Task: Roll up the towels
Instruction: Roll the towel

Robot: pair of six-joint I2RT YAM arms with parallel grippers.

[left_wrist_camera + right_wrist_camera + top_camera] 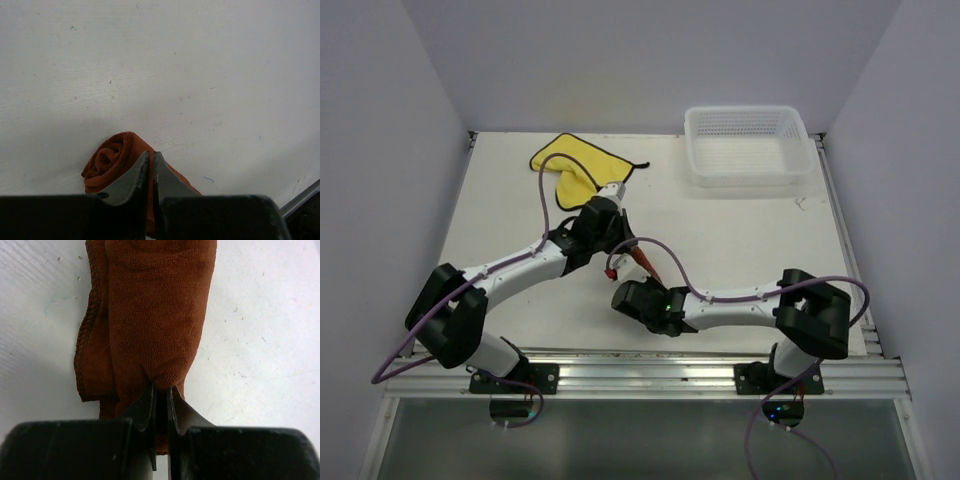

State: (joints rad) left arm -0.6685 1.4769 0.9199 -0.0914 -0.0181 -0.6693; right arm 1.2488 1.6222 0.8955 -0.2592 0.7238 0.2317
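Two tools at rust-brown towel (155, 305): right tool (161, 390) pinches its end, left tool (152, 156) nearly closed (thin slit) over the rolled end; yellow towel (570, 165) lies apart.

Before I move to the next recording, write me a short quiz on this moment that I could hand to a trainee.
1. True or false: the yellow towel is already rolled.
2. What is the right gripper shut on? A) the yellow towel B) the rust-brown towel C) nothing
3. In the left wrist view, what shape does the visible end of the rust-brown towel show?

Key
1. False. It lies unrolled at the far side of the table.
2. B
3. A spiral. That end is rolled up.
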